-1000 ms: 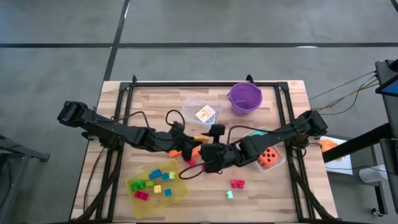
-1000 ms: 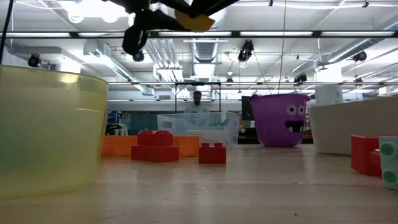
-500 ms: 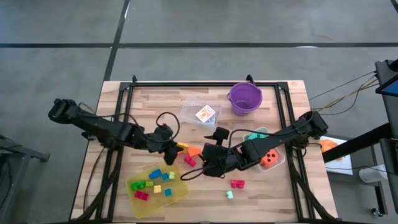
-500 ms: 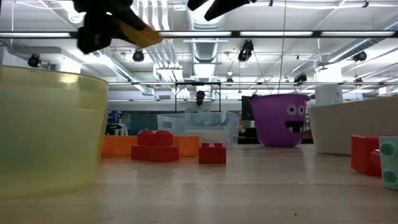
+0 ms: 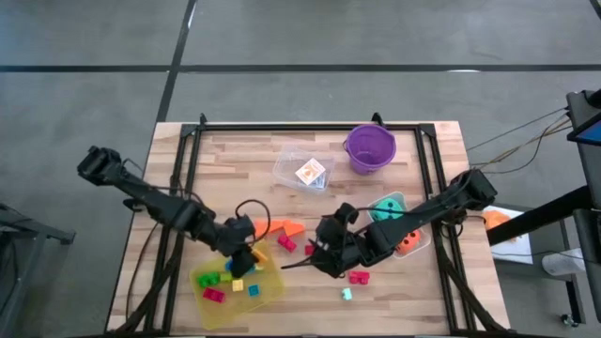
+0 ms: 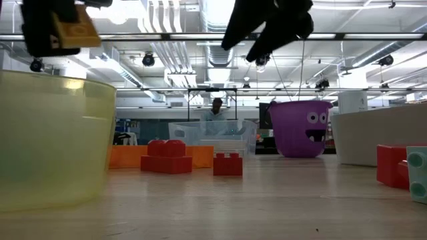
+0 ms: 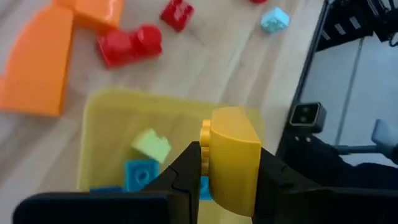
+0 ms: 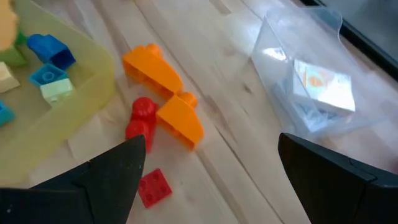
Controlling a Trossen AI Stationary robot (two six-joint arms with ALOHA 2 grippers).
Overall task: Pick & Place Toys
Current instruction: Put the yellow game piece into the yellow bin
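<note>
Currently your left gripper (image 7: 227, 165) clamps a yellow brick (image 7: 233, 155) above the yellow tray (image 5: 268, 291), which already holds several bricks. Your right gripper (image 5: 331, 255) hangs wide open, empty. Outstanding: orange wedges (image 5: 277, 227), red bricks (image 5: 358, 277) (roughly half remains).

Our left end effector (image 7: 229, 168) hangs at seven o'clock, fingers clamped on a yellow brick (image 7: 233, 158). Our right end effector (image 8: 208, 162) hovers near centre toward five o'clock, fingers spread wide, holding nothing.
</note>
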